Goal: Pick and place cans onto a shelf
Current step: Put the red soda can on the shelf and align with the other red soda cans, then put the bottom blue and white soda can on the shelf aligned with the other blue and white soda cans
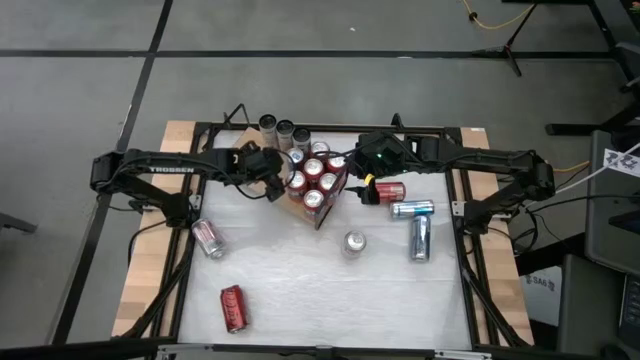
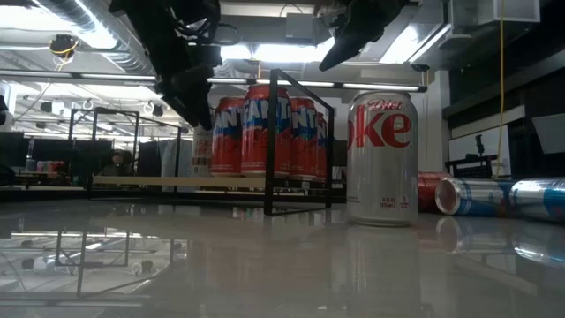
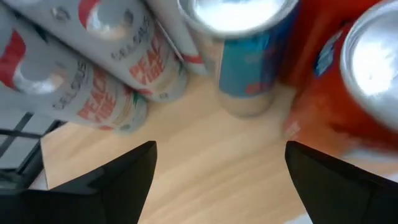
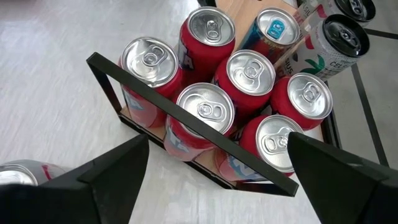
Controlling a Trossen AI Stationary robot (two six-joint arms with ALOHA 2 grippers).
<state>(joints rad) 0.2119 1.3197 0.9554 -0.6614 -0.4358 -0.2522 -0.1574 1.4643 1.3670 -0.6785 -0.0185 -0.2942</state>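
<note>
Red cans (image 4: 205, 118), six, fill shelf (image 3: 205, 168); both end effectors (image 3: 217, 180) (image 4: 217, 180) wide open, empty.

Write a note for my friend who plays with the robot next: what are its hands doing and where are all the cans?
Left gripper: fingers open, empty, over the shelf.
Right gripper: fingers open, empty, beside the shelf.
Flat light-brown wooden shelf with black metal frame: six red cans and a blue-topped can stand on it.
Left to place: upright silver Diet Coke can, and lying on the white table two red cans, a silver can and two blue-and-silver cans.
</note>
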